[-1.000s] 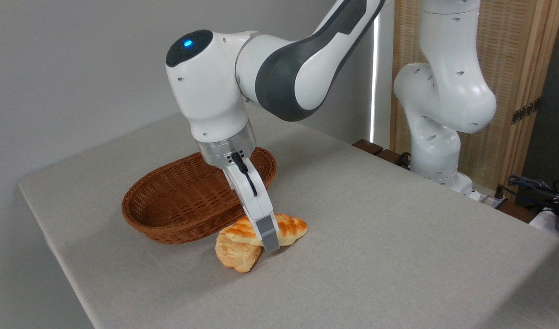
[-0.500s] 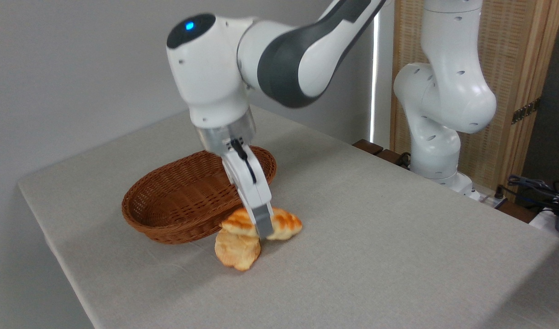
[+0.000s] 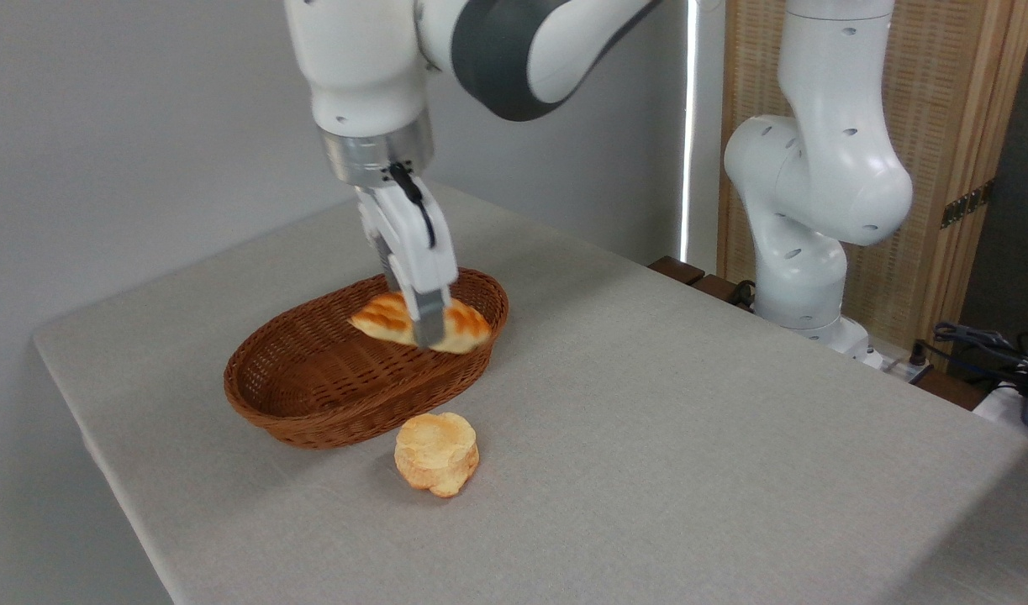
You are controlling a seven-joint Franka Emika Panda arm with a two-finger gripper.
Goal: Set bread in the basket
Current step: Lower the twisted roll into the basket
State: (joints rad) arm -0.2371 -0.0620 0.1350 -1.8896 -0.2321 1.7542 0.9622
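Camera view, sole fixed view. The gripper (image 3: 427, 334) is clamped across the middle of the bread (image 3: 421, 322), with one loaf end showing to each side of the near finger. One second earlier the bread lay on the table (image 3: 648, 437), partly resting on the bun (image 3: 436, 453), at 5 o'clock from the basket (image 3: 345, 370). It is now lifted clear and carried toward 11 o'clock. The loaf hangs roughly level and appears to hover above the basket's 2 o'clock end, over the rim and the interior there; whether it touches the weave cannot be determined.

The bun has stayed on the table, uncovered, just off the basket's outer wall at 5 o'clock. The lift did not drag it along, so no wrong item is in transit. The basket has not shifted.

Task status, as a judgement: pick-up and most of the transfer are complete; placement is not. Remaining action:

1. Move the bread further toward 8 o'clock, so it sits over the basket centre and not its end.
2. Lower it until the loaf is supported by the basket floor.
3. Spread the fingers and withdraw upward.

Caution: a release at the present position risks one loaf end catching on the flared rim and tipping outward.
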